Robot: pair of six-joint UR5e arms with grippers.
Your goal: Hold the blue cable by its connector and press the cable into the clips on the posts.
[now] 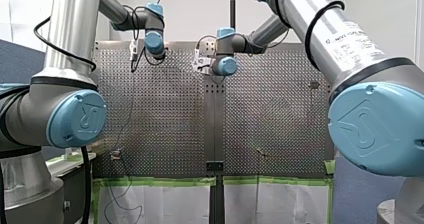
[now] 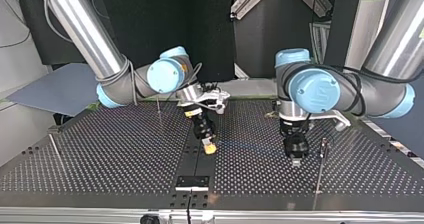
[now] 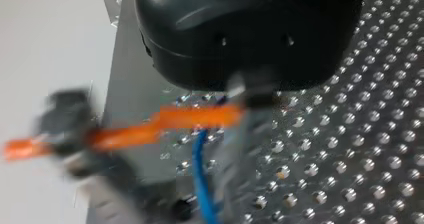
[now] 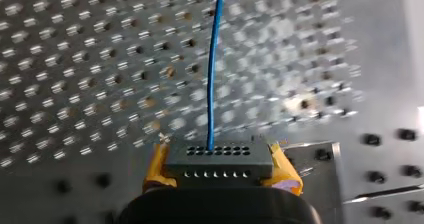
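My right gripper (image 4: 220, 176) with yellow pads is shut on a grey connector (image 4: 220, 159). The blue cable (image 4: 212, 84) leaves the connector and runs straight ahead over the perforated plate. In the top view this gripper (image 2: 209, 146) stands near the table's middle. The cable (image 2: 250, 145) stretches faintly from it to my left gripper (image 2: 296, 158) at the view's right. In the left wrist view the black gripper (image 3: 250, 91) is shut on the blue cable (image 3: 202, 179), which drops away below it. A blurred orange strip (image 3: 195, 118) lies across just under the fingertips.
A thin post with a clip (image 2: 323, 148) stands close beside my left gripper. Other posts (image 2: 159, 109) (image 2: 55, 149) rise at the top view's left. A black bracket (image 2: 192, 182) sits on the centre rail near the table's edge.
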